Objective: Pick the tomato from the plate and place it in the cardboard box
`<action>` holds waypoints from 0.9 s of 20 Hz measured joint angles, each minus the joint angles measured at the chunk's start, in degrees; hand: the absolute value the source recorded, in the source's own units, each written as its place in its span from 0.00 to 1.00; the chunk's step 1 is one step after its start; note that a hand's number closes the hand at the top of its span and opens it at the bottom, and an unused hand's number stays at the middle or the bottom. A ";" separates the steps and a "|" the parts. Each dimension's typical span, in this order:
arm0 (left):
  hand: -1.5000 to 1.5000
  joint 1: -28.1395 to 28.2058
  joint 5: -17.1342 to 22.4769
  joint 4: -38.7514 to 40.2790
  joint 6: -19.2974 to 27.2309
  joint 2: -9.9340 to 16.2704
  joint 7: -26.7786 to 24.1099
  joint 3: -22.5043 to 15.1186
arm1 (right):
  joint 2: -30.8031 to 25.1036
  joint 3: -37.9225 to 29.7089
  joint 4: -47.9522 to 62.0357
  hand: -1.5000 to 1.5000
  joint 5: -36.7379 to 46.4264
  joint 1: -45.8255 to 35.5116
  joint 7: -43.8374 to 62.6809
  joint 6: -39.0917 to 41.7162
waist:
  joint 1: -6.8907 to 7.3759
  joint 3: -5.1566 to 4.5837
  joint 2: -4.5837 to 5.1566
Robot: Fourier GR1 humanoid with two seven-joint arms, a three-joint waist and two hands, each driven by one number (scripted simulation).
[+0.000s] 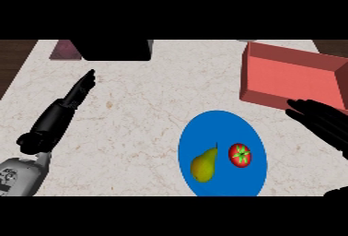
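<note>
A red tomato (pixel 240 155) with a green star-shaped stem cap sits on the right half of a blue plate (pixel 221 120), just beside a yellow-green pear (pixel 204 166) that lies to its left with its stem pointing up the view. The plate rests on the pale marbled counter (pixel 142 97).

Beyond the plate, toward the upper right, stands the box (pixel 292 77) — reddish-pink, open-topped, with nothing visible inside it.

The right robot hand (pixel 325 122) shows at the right edge, between the box and the plate; its dark fingers are stretched out straight toward the left, holding nothing, and it is apart from the tomato.

The left robot hand (pixel 78 92) lies well to the left over the counter — fingers straight, pointing up the view, nothing in its grasp.

A dark block (pixel 115 49) sits at the far edge.
</note>
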 measured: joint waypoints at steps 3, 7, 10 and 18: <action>0.50 -0.52 -0.27 -0.62 -0.10 -0.32 1.02 0.17 | -0.06 4.74 -4.50 0.00 3.31 -2.42 8.72 3.97 | 0.36 -0.01 -0.01; 0.50 -0.48 -0.85 -1.07 -0.73 -0.65 1.38 0.45 | 2.88 12.00 -9.68 0.00 7.56 -5.32 20.72 9.14 | 0.52 0.01 0.01; 0.50 -2.20 -1.91 1.36 -0.65 -2.17 0.79 0.55 | 6.95 16.97 -10.48 0.00 8.63 -9.33 29.41 14.03 | 0.49 -0.01 0.11; 0.50 -0.30 -4.57 -0.01 -1.60 -4.42 0.85 2.07 | 19.72 24.54 -8.42 0.00 13.11 -12.30 42.04 21.45 | 0.17 0.09 0.03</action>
